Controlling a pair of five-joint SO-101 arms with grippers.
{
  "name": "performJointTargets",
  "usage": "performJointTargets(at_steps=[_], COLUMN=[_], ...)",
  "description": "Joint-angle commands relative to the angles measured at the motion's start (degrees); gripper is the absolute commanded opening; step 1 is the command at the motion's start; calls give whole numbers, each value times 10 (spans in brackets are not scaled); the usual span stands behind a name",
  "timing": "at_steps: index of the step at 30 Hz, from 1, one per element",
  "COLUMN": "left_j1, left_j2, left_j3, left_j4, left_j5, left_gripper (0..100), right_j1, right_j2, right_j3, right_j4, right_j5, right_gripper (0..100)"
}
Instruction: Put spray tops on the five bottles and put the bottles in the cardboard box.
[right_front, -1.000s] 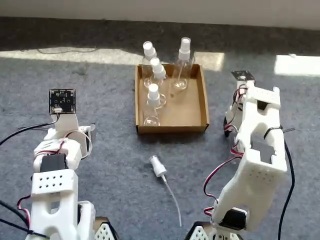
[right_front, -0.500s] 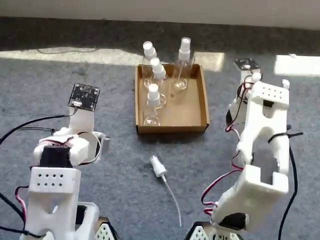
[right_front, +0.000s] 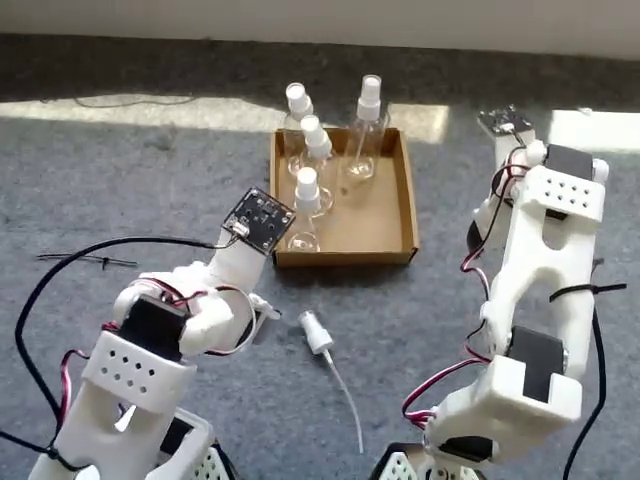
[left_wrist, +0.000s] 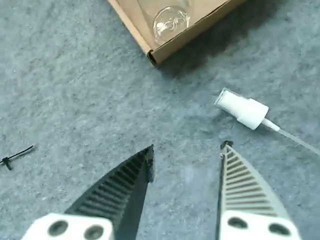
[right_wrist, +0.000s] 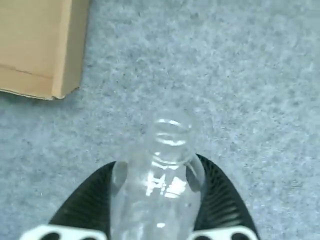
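Note:
A white spray top (right_front: 318, 332) with a long dip tube lies on the grey carpet in front of the cardboard box (right_front: 408, 200). My left gripper (left_wrist: 187, 148) hangs open just short of the spray top (left_wrist: 242, 109), nothing between its fingers; in the high view the left gripper (right_front: 265, 312) is just left of the top. My right gripper (right_wrist: 159, 165) is shut on a clear bottle (right_wrist: 160, 180) with an open neck, held over the carpet right of the box corner (right_wrist: 60, 75). Several clear bottles with spray tops (right_front: 307, 190) stand in the box.
The right arm (right_front: 540, 260) stands tall right of the box. A black zip tie (right_front: 85, 260) lies on the carpet at the left, the zip tie (left_wrist: 15, 155) also beside my left gripper. Open carpet surrounds the box.
My left arm has swung right and forward, bringing its gripper close to the spray top. The right arm has risen and stretched farther back beside the box.

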Motion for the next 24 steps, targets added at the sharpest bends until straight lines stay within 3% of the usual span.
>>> performJointTargets(at_steps=[1, 7, 18, 22, 24], left_j1=[46, 116, 122, 116, 121], left_j2=[-1, -1, 7, 82, 138], left_j3=[27, 76, 105, 93, 72], left_j4=[-77, -151, -201, -222, -226], left_j5=[55, 82, 129, 132, 173], left_gripper=[202, 200, 204, 204, 204], right_j1=[16, 15, -4, -15, -18], right_j2=[-5, -7, -5, -5, -5], right_j3=[-15, -15, -15, -15, -15], right_j4=[6, 6, 1, 2, 4], right_j5=[5, -26, -26, -27, -27], right_gripper=[13, 13, 13, 13, 13])
